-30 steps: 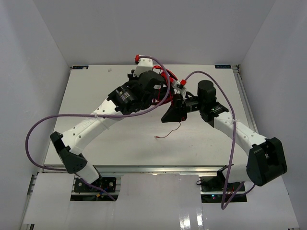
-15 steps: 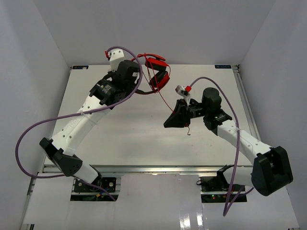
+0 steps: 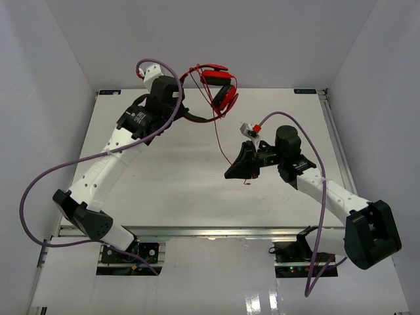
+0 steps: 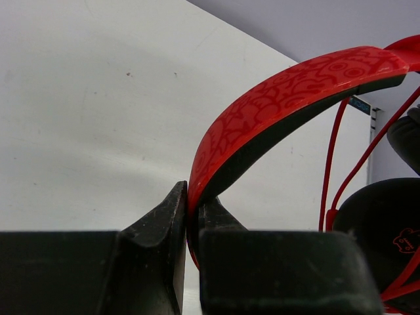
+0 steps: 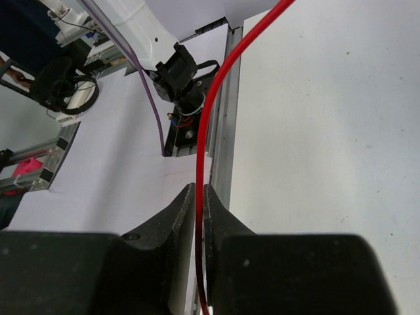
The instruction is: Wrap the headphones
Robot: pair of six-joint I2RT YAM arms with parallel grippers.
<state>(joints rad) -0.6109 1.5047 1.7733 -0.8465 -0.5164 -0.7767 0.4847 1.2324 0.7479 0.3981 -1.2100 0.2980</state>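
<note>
The red headphones (image 3: 220,92) hang in the air over the back of the table. My left gripper (image 3: 180,109) is shut on their headband (image 4: 282,98), and a black ear pad (image 4: 377,223) shows at the right of the left wrist view. From the headphones, the thin red cable (image 3: 221,141) runs down to my right gripper (image 3: 231,172). That gripper is shut on the cable (image 5: 209,111) above mid-table. A short free end (image 3: 246,182) dangles just beyond it.
The white table (image 3: 164,184) has white walls on three sides. Purple robot cables (image 3: 39,190) loop off both arms. An aluminium rail (image 5: 223,144) edges the table's near side, with the left arm's base (image 5: 180,72) in front of it.
The left arm has swung back-left, carrying the headphones away from the right gripper. The cable now stretches between them, and its tail has left the table.
</note>
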